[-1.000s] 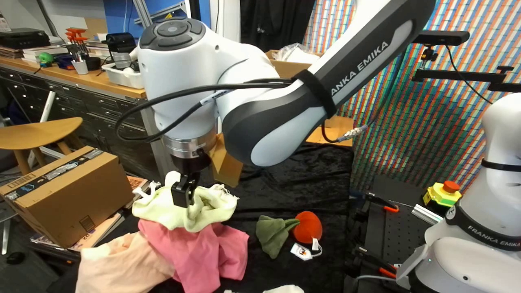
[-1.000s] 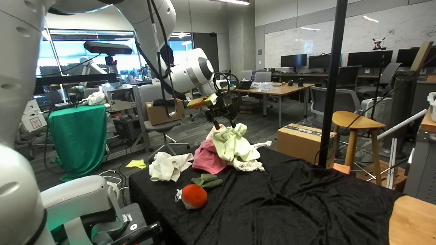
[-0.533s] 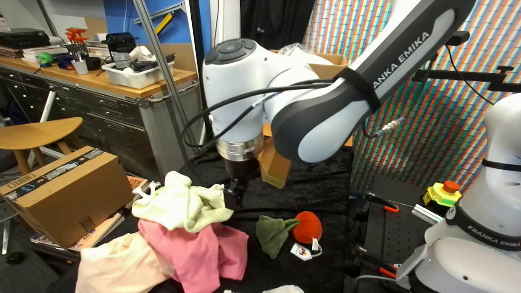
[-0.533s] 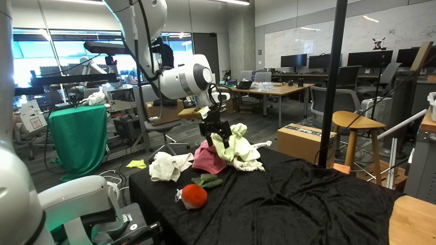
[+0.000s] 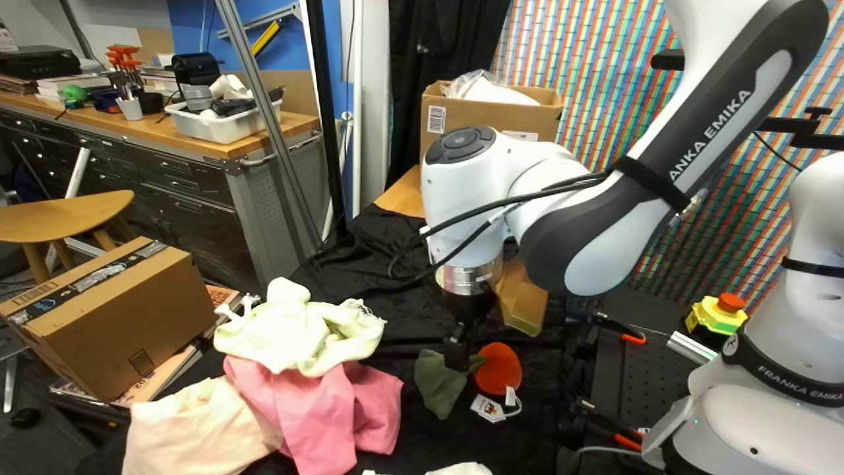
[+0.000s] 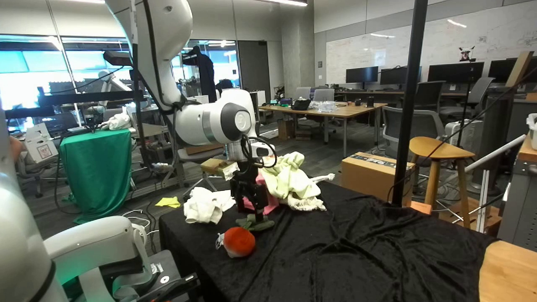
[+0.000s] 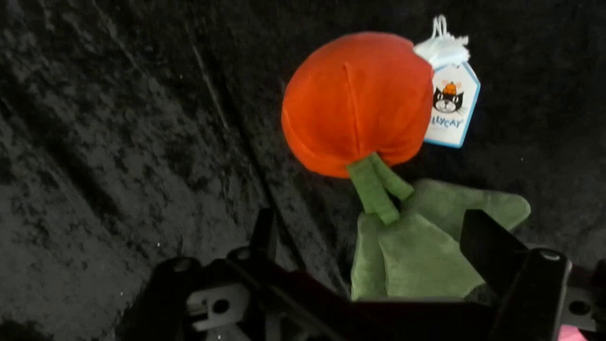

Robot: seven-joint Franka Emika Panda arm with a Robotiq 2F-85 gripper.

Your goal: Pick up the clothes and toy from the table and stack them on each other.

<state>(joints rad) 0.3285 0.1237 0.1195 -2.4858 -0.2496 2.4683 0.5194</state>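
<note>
Currently on record: one tool (image 7: 371, 227), fingers (image 7: 490, 248) spread wide, directed downward over the rumpled, black-draped bench (image 6: 356, 251). Item, one red plush toy (image 7: 360, 104), resting on the bench just ahead of the spread fingers in the wrist view; two narrow green stems (image 7: 371, 189) run from its body back toward the tool. Item, olive-green leaves (image 7: 421, 260), meeting those stems and lying directly below the tool, seen mostly between the fingers; whether either finger touches them cannot be told. Item, one white tag (image 7: 452, 109) printed with a cat's face, beside the toy's body, farther from the tool than the leaves. Item, one pale yellow-green garment (image 5: 290, 333), crumpled, lying on top of a pink garment (image 5: 323, 409); both are left of the tool in an exterior view, well apart from it. Item, one peach garment (image 5: 204, 429), abutting the pink one on the side away from the tool. Item, one off-white garment (image 6: 207, 205), heaped left of the tool in an exterior view. Item, one white rope (image 6: 323, 178), showing next to the yellow-green garment, on the side away from the tool. Item, one taped cardboard box (image 5: 112, 316), beyond the garments, counted from the tool. Item, one red-topped yellow knob (image 5: 715, 318), right of the tool in an exterior view.
</note>
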